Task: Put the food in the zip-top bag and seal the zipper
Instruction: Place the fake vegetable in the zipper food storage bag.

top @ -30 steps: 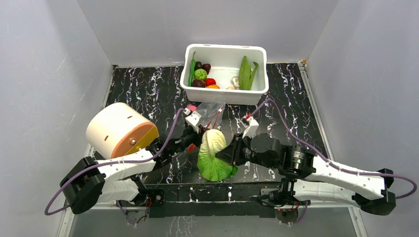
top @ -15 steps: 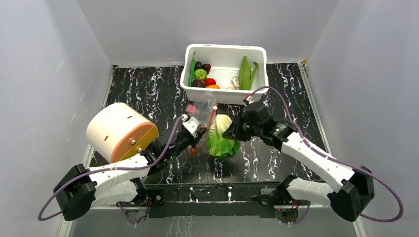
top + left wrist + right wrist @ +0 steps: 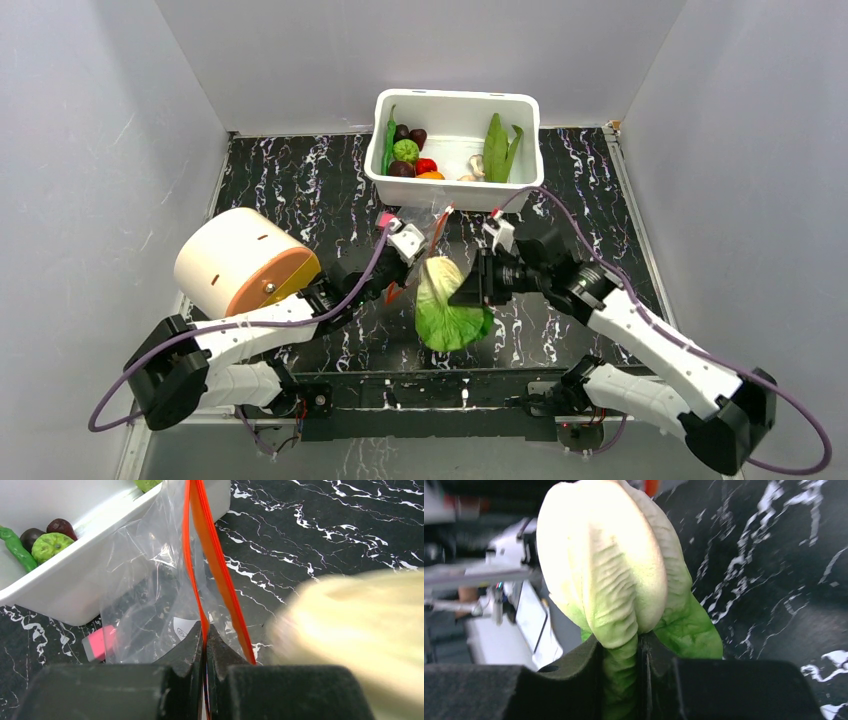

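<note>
Pinching the zipper (image 3: pixel 212 555) near its middle, the left tool (image 3: pixel 205 630) has its fingers pressed together on one orange-red strip of the zip-top bag (image 3: pixel 150 585). The second strip runs just beside the first, so the mouth looks only slightly parted. The clear film reaches from the grip to the near wall of the white tub (image 3: pixel 65 595), crumpled. A pink block (image 3: pixel 97 642) shows through the film; we cannot say what it is.

The right tool (image 3: pixel 621 642) is clamped on the green leafy base of the cabbage (image 3: pixel 609 570), pale head pointing away from the wrist. From above, the cabbage is over the tabletop (image 3: pixel 290 190) just beside the bag, apparently not inside it. The left wrist view gives it only as a pale blur at the right edge, so we cannot tell whether they are touching or apart.

In the tub we log the green ball (image 3: pixel 405 151), red tomato (image 3: pixel 426 166), purple rounds (image 3: pixel 402 169) and pods (image 3: pixel 388 135) at the left end, with mushrooms (image 3: pixel 474 168) mid-tub. The orange piece (image 3: pixel 431 176) is half hidden by the near wall.

A cream cylinder (image 3: pixel 243 262) lies at the left, near the left arm.
</note>
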